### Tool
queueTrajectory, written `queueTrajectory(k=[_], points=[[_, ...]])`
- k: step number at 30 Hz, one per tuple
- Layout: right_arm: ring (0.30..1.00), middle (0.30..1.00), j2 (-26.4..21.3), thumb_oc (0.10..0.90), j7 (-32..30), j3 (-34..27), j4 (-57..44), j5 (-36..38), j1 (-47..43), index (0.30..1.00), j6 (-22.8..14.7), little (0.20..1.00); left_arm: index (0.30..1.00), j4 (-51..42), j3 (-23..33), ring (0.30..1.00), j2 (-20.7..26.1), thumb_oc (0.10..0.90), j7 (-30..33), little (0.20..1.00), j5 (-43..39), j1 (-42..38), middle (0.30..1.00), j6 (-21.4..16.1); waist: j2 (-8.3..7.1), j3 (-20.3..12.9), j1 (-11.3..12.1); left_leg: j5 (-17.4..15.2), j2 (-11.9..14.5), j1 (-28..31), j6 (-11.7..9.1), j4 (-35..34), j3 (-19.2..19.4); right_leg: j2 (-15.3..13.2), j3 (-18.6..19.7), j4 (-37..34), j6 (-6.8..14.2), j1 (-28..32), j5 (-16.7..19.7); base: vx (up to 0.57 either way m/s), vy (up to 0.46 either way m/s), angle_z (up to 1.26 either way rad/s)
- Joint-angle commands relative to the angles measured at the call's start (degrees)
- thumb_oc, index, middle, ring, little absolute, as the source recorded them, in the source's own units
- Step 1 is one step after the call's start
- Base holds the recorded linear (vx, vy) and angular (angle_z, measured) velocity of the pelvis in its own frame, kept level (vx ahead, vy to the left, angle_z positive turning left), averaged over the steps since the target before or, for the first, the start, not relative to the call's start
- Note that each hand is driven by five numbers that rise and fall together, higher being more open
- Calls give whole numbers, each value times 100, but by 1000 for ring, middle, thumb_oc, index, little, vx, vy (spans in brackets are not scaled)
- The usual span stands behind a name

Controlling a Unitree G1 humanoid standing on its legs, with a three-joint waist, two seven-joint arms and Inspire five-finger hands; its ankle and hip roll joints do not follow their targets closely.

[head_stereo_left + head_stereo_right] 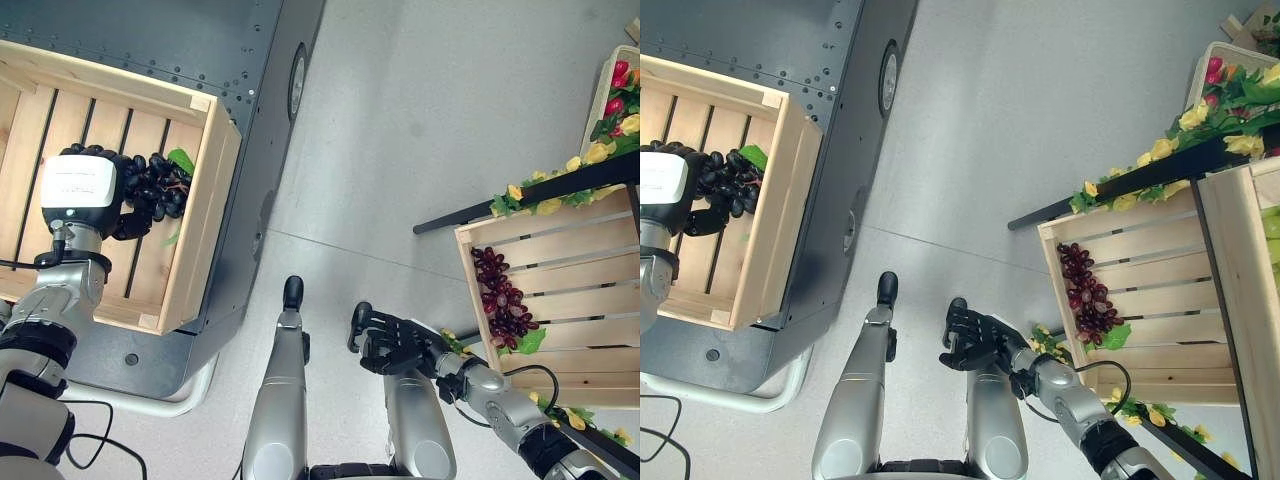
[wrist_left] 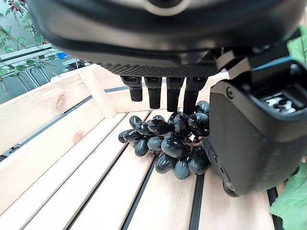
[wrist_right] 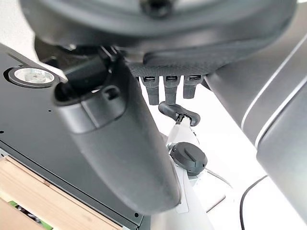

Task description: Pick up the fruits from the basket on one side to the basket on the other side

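Note:
A bunch of dark grapes (image 1: 155,190) lies on the slats of the wooden crate (image 1: 205,215) at the left, with a green leaf (image 1: 181,158) by it. My left hand (image 1: 76,186) is down inside that crate over the bunch. In the left wrist view its fingers (image 2: 168,93) reach down behind the grapes (image 2: 165,141) and its thumb (image 2: 259,129) stands beside them, open. A bunch of red grapes (image 1: 505,298) lies in the wooden crate (image 1: 590,250) at the right. My right hand (image 1: 395,345) hangs low between the crates, fingers relaxed, holding nothing.
The left crate rests on a dark grey metal platform (image 1: 250,60). A black bar (image 1: 560,185) wound with yellow flowers and leaves crosses above the right crate. A basket of red fruit or vegetables, with yellow flowers by it, stands at the far right. Grey floor (image 1: 420,120) lies between.

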Motion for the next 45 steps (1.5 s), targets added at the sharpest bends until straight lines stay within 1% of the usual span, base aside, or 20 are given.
queueTrajectory(k=[1,4,8,9,13,14,15,16,19,21,22,23,24,29,30,33,36,40,45], points=[[900,900,-180,800,214,-14,-610,-17,309,900,-94,900,900,25,404,900,472,800,-105,900,-143,-126,900,272,74,-61,-2,-681,-398,58,361,397,649,311,-112,-472,-21,376,349,0,0,0],[900,900,-155,800,151,-10,-596,-4,327,900,-99,900,900,74,363,900,541,800,-228,900,4,-246,900,239,72,-61,12,-694,-392,73,371,399,658,292,-147,-488,-21,413,347,0,0,0],[900,900,-142,800,111,2,-618,14,327,900,-89,900,900,-1,245,900,636,800,-241,900,206,-385,900,387,58,-61,20,-684,-375,91,375,363,667,291,-173,-550,-15,441,377,-5,-7,3],[900,900,-141,800,103,15,-619,19,325,900,-97,900,900,18,212,900,656,800,-239,900,223,-426,900,377,52,-61,19,-686,-374,92,378,359,671,294,-172,-558,-13,441,383,-14,-13,4],[900,900,-127,800,-53,64,-631,108,288,900,-92,900,900,96,-32,900,714,800,-251,900,538,-739,900,403,-17,-61,16,-702,-352,100,398,353,683,303,-199,-574,3,445,411,-8,-14,1],[900,900,-101,800,-76,61,-590,127,280,900,-115,900,900,106,-111,900,703,800,-304,900,668,-812,900,433,-36,-61,14,-701,-349,114,405,343,678,307,-206,-582,8,451,425,0,0,0],[900,900,-81,800,-69,44,-539,128,263,900,-134,900,900,46,-202,900,701,800,-409,900,798,-854,900,574,-47,-61,14,-691,-353,154,413,298,667,316,-206,-620,20,476,444,0,0,0],[900,900,-78,800,-67,42,-533,127,260,900,-136,900,900,42,-220,900,699,800,-420,900,814,-863,900,605,-49,-61,13,-687,-356,166,415,284,665,320,-203,-633,25,482,452,0,0,0],[900,900,-103,800,-51,35,-519,147,247,900,-135,900,900,177,-513,900,759,800,-593,900,983,-1131,900,525,-67,-61,-38,-664,-354,189,393,238,670,343,-153,-734,58,511,516,0,0,0],[900,900,-94,800,-47,41,-504,119,247,900,-145,900,900,271,-590,900,713,800,-602,900,1040,-1206,900,487,-75,-61,-55,-650,-345,212,399,204,679,344,-154,-746,60,515,522,0,0,0],[900,900,-92,800,-28,53,-498,116,231,900,-141,900,446,297,-696,446,677,497,-629,446,1072,-1305,446,510,-86,-61,-70,-626,-339,229,394,160,683,349,-154,-780,62,521,538,0,0,0],[900,900,-100,800,-30,77,-510,119,212,900,-142,900,335,304,-790,335,647,424,-685,335,1129,-1417,335,493,-98,-61,-86,-607,-335,237,384,123,692,362,-145,-818,64,526,552,0,0,0],[900,900,-85,800,-56,88,-515,110,207,900,-142,900,300,330,-836,300,625,400,-702,300,1148,-1473,300,496,-108,-61,-91,-614,-334,238,386,122,696,369,-142,-821,64,524,551,0,0,0],[900,900,-63,800,-200,87,-466,234,181,900,-209,900,300,527,-1073,300,502,400,-554,300,1181,-1721,300,454,-174,-61,-128,-651,-325,249,403,156,686,383,-138,-821,72,529,565,0,0,0],[900,900,-57,800,-219,86,-459,209,192,900,-213,900,300,624,-1109,300,469,400,-453,300,1161,-1771,300,377,-193,-61,-147,-658,-321,265,409,156,690,386,-126,-833,77,540,577,0,0,0],[900,900,-32,800,-188,78,-437,155,200,900,-205,900,300,604,-1121,300,387,400,-363,300,1160,-1766,300,395,-188,-61,-159,-631,-325,303,400,104,687,388,-112,-877,87,564,597,6,-3,-3],[900,900,-2,800,-225,124,-445,171,208,900,-256,900,300,677,-1132,300,361,400,-157,300,1092,-1825,300,255,-191,-61,-165,-648,-330,380,408,82,705,392,-96,-892,93,609,596,3,-4,-1],[900,900,41,800,-215,80,-405,114,229,900,-241,900,300,603,-979,300,358,400,48,300,1066,-1698,300,192,-168,-61,-142,-647,-343,490,408,31,683,385,-98,-917,92,697,584,2,-9,0],[900,900,76,800,-257,37,-447,147,291,900,-258,900,300,618,-735,300,549,400,414,300,953,-1558,300,66,-135,-61,-69,-694,-392,864,457,-94,646,379,-110,-1026,101,1031,563,-5,-56,1]])
